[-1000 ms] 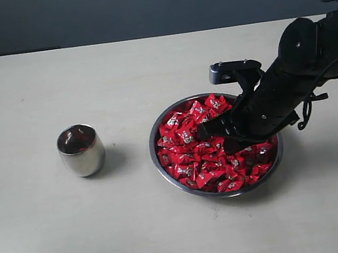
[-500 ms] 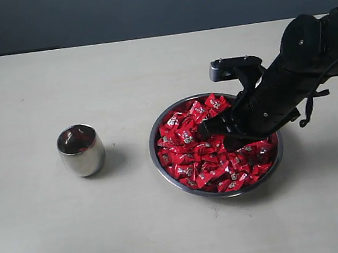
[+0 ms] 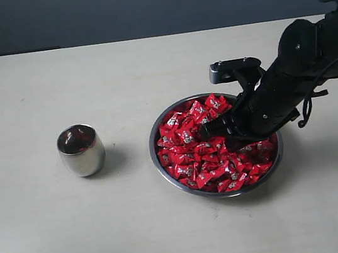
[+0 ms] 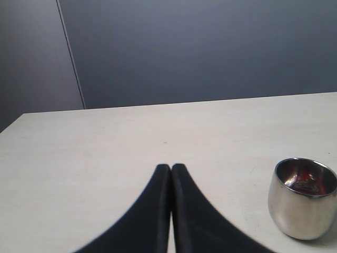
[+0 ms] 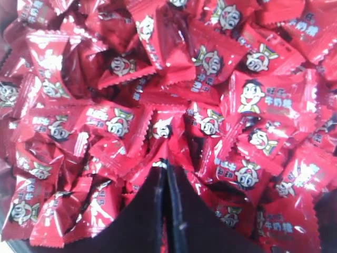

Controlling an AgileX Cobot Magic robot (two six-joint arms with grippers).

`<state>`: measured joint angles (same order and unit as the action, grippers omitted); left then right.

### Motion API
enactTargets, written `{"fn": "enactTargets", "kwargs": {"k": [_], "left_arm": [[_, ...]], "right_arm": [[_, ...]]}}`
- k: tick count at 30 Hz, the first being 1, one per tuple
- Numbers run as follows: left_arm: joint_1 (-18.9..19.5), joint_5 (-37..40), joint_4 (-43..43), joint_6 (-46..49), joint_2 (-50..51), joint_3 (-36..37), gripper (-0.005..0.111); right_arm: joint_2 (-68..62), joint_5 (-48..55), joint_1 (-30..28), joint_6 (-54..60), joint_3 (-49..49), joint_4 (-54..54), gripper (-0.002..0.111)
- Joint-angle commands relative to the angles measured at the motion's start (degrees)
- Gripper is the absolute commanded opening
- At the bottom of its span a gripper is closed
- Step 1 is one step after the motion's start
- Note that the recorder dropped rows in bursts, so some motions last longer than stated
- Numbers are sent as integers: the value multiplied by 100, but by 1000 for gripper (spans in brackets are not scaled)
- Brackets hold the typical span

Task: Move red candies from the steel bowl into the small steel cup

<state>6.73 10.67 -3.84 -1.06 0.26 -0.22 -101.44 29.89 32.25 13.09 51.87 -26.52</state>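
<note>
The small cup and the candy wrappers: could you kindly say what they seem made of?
The small steel cup looks like polished metal, perhaps steel: mirror-like sides. The red candies seem wrapped in glossy plastic film: crinkles and glare.

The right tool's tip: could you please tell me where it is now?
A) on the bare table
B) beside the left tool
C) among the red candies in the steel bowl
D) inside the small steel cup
C: the right tool has its tip down among the red candies in the steel bowl, well apart from the small steel cup.
</note>
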Motion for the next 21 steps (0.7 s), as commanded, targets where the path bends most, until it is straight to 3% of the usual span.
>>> {"fn": "enactTargets", "kwargs": {"k": [1,13,21], "left_arm": [[4,-27,-6,-7,-26,22,0],[4,-27,-6,-7,-26,22,0],[4,-40,-6,-7,-26,22,0]], "right_arm": [[-51,33,-19,37,-19,106,-1],[-74,49,-19,37,-19,159,-1],[-183,75,-19,37,-8,52,28]]}}
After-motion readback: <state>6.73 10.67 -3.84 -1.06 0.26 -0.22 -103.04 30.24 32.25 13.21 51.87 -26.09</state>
